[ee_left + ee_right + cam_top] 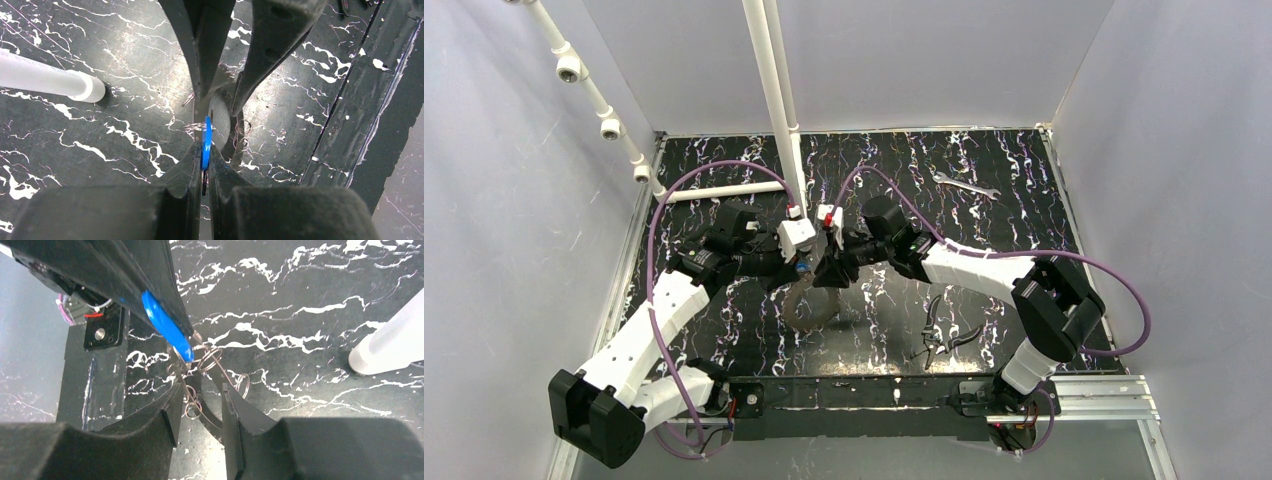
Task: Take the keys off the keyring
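- The key (206,142) is in the middle of the table (1024,230), where the two arms meet. Its blue head is clamped edge-on between the closed fingers of the left gripper (206,156)
- The keyring (210,360) shows here as a few thin linked wire loops. They trail from the tip of the blue head toward the right gripper (199,394)
- The right gripper's jaws stand apart. One loop lies in the gap between them, and neither finger appears to pinch it, so this gripper grasps nothing
- Done so far, as I judge it: the key is secured on the left side, and the right gripper is lined up at the loops just beside it
- Left to do: the loops look joined to the key head, so the key does not look to be off the ring yet
- The right gripper would need to close on a loop and work it free of the key, then the two would be drawn apart
- Only one key can be made out. Whether others hang on the loops is too fine to tell
- The wrench (964,185) lies far and to the right, and the pliers (944,338) lie near and to the right. Both are well apart from the grippers and are not in use
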You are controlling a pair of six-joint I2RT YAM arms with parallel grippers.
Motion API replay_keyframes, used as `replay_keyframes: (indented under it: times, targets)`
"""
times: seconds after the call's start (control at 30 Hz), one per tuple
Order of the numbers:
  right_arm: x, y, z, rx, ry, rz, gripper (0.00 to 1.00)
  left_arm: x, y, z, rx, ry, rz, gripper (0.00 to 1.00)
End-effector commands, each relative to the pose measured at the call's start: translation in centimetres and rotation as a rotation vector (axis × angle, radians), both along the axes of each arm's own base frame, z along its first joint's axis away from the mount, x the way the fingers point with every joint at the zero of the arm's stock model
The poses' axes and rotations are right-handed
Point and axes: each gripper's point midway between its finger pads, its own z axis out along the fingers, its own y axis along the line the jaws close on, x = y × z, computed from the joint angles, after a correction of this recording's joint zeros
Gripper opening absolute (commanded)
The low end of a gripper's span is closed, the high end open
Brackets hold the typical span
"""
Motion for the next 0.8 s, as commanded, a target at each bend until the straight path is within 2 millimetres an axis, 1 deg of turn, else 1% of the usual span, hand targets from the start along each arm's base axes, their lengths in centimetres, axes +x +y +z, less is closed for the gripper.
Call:
replay_keyframes:
  times: [0.0, 0.17, 0.43, 0.57, 0.67, 0.77]
  targets:
    - [-0.1, 1.5, 3.6, 0.065, 0.027, -0.007, 0.43, -0.2, -0.3, 2.3, -0.047, -0.031, -0.010, 0.00]
    - [-0.7, 2.5, 3.4, 0.033, 0.016, -0.010, 0.44, -0.2, -0.4, 2.5, -0.054, -0.032, -0.008, 0.00]
    - [0.5, 2.4, 2.2, -0.008, -0.034, -0.070, 0.46, -0.2, -0.4, 2.8, -0.062, -0.030, 0.001, 0.00]
    - [0.8, 2.4, 1.7, -0.010, -0.044, -0.082, 0.46, -0.3, -0.5, 2.9, -0.068, -0.022, 0.006, 0.00]
    - [0.7, 2.4, 1.6, 0.000, -0.042, -0.080, 0.44, -0.3, -0.5, 2.9, -0.069, -0.018, 0.009, 0.00]
    - [0.8, 2.6, 1.8, 0.013, -0.044, -0.078, 0.35, -0.3, -0.5, 2.9, -0.069, -0.018, 0.012, 0.00]
